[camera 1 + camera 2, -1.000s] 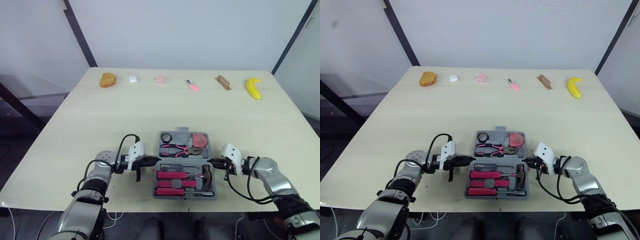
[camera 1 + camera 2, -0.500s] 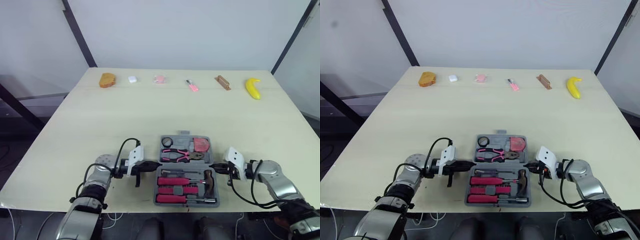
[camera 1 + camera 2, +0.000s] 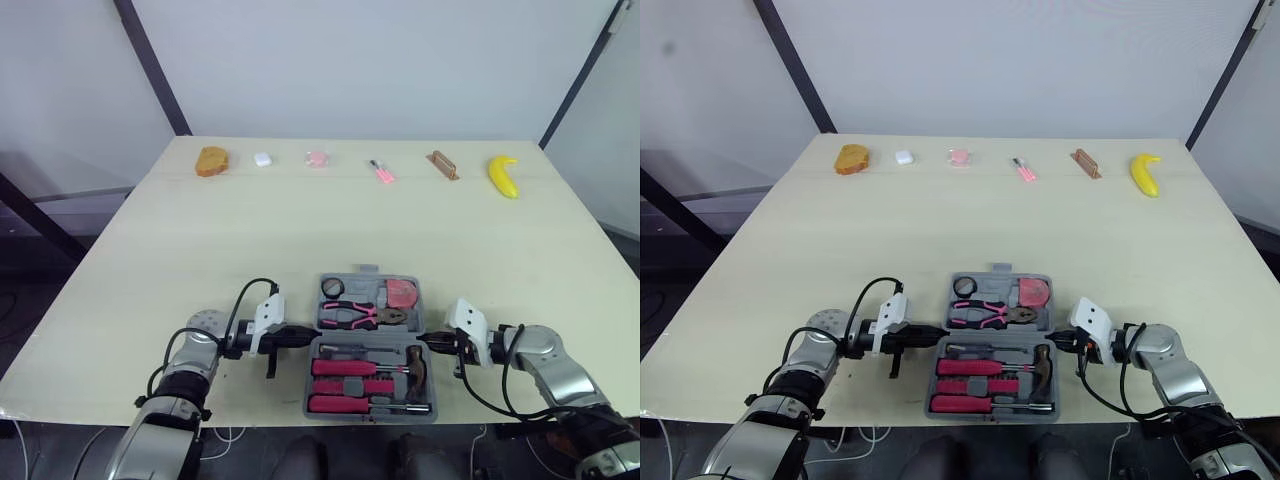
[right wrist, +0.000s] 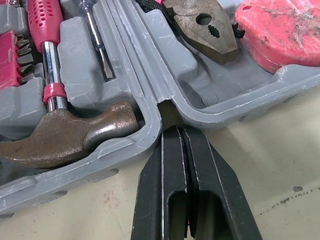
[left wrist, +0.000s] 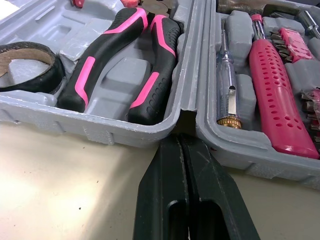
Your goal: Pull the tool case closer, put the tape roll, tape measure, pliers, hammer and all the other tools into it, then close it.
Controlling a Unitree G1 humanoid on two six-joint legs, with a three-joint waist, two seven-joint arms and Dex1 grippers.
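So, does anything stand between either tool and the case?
Nothing visible does. The left tool and the right tool, both shut, have their tips right at the hinge notch, on opposite sides of the open case.

Tool case (image 3: 368, 345): open, now nearer the tabletop's (image 3: 200, 240) front edge than a second ago. Left claw (image 3: 310, 335), right claw (image 3: 430, 342): drawn back with it, tips pressed together at its hinge notches.
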